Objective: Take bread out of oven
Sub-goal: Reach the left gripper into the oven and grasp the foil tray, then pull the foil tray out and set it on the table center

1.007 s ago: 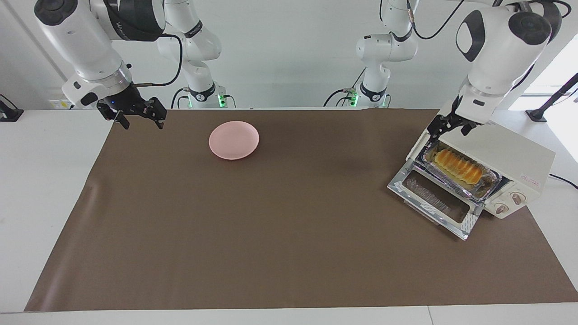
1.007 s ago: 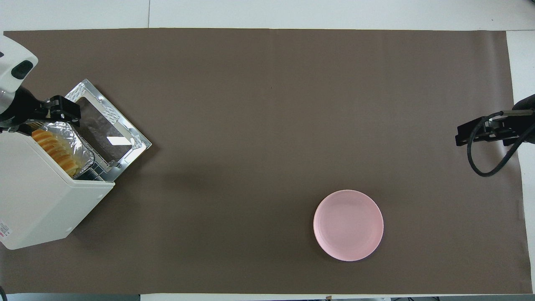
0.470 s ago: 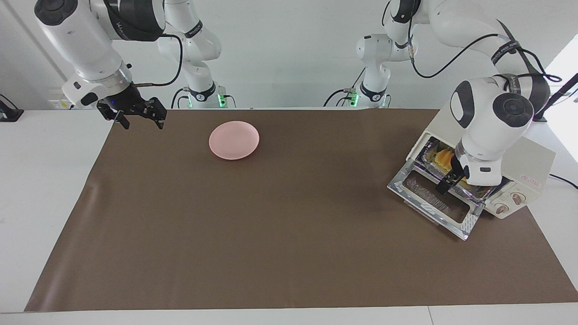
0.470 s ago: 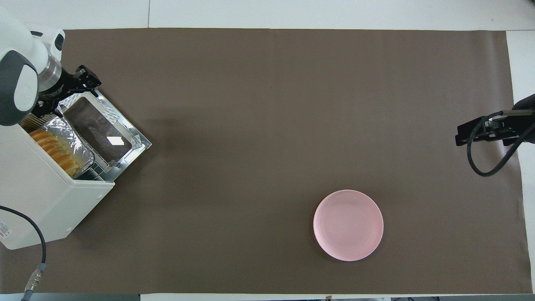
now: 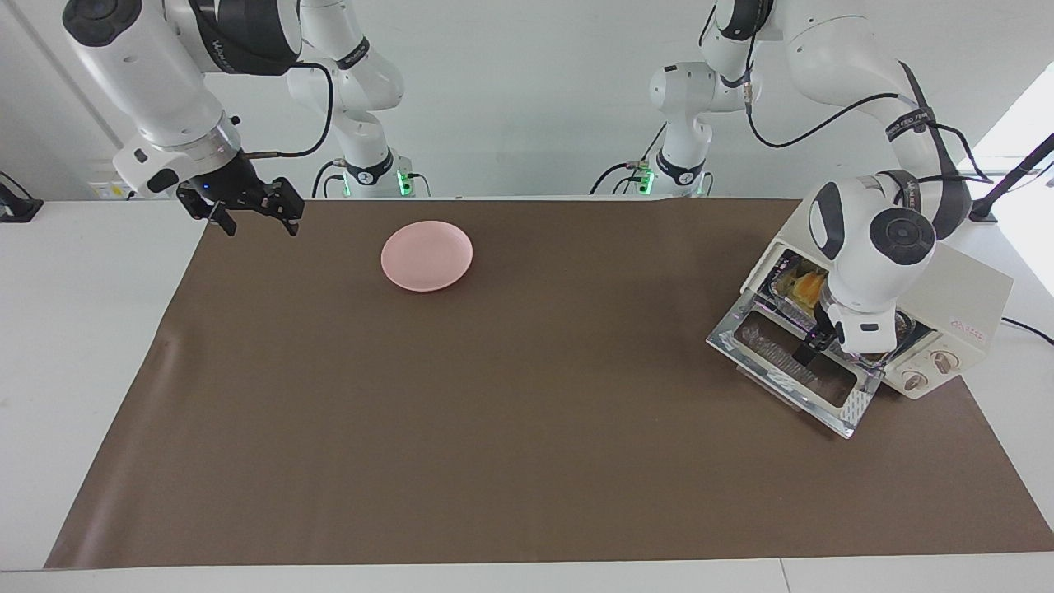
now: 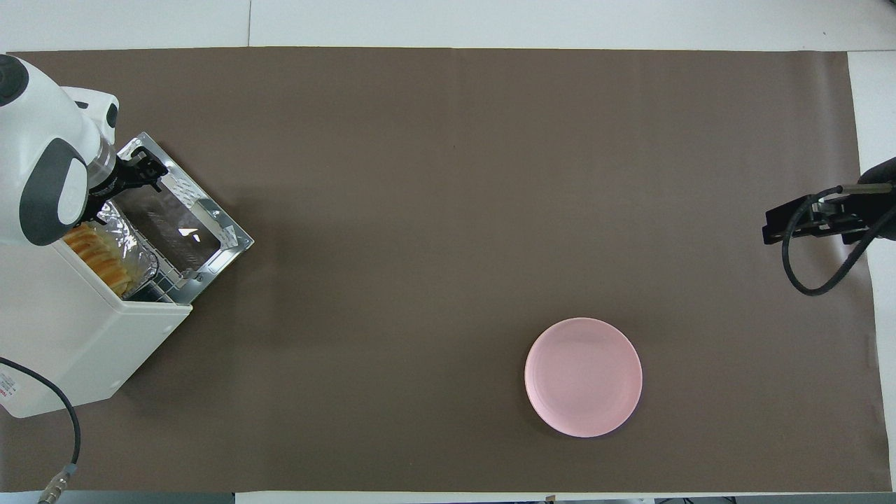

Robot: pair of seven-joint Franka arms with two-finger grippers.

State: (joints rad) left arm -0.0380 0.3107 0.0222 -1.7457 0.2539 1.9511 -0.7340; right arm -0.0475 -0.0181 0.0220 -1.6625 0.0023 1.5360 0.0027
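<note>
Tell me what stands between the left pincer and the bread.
Nothing visible: the oven door is down, the bread lies exposed in its foil tray, and the left pincer is over the open door.

A white surface (image 5: pixel 82 329) carries a wide brown mat (image 5: pixel 527 428). On the mat sit a pink plate (image 5: pixel 426 255) and, toward the left arm's end, the oven (image 5: pixel 959 288).

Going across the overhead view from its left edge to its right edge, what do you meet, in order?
The oven with the bread in its foil tray and the left gripper over the open door → pink plate → right gripper, waiting over the mat's edge.
</note>
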